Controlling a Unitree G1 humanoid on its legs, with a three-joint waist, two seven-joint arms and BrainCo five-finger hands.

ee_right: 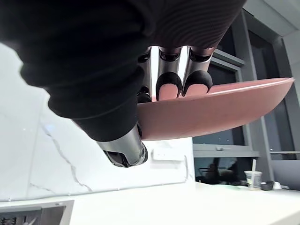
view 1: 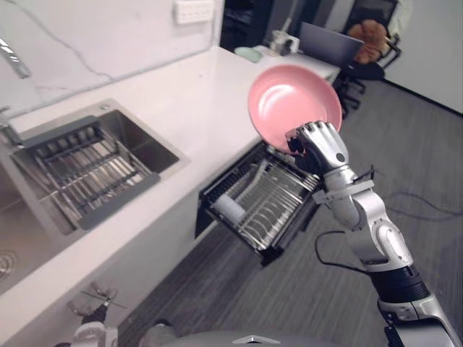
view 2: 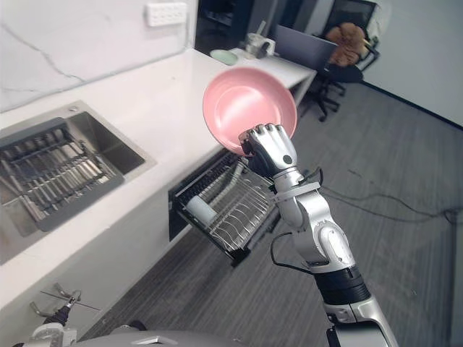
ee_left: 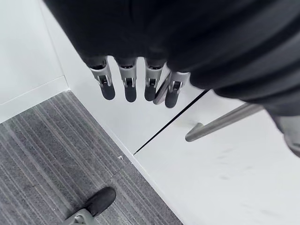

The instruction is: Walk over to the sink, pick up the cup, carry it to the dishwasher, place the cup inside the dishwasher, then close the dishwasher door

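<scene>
Pink plate [view 1: 286,101] gripped at rim by right hand [view 1: 322,148], fingers [ee_right: 197,82] curled.

Right hand [view 2: 269,150] gripping pink plate [view 2: 242,105], dishwasher [view 2: 226,206] open

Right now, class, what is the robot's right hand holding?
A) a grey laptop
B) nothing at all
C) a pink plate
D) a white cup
C: the right hand has its fingers and thumb pinched on the rim of the pink plate, held up in the air near the open dishwasher rack.
</scene>
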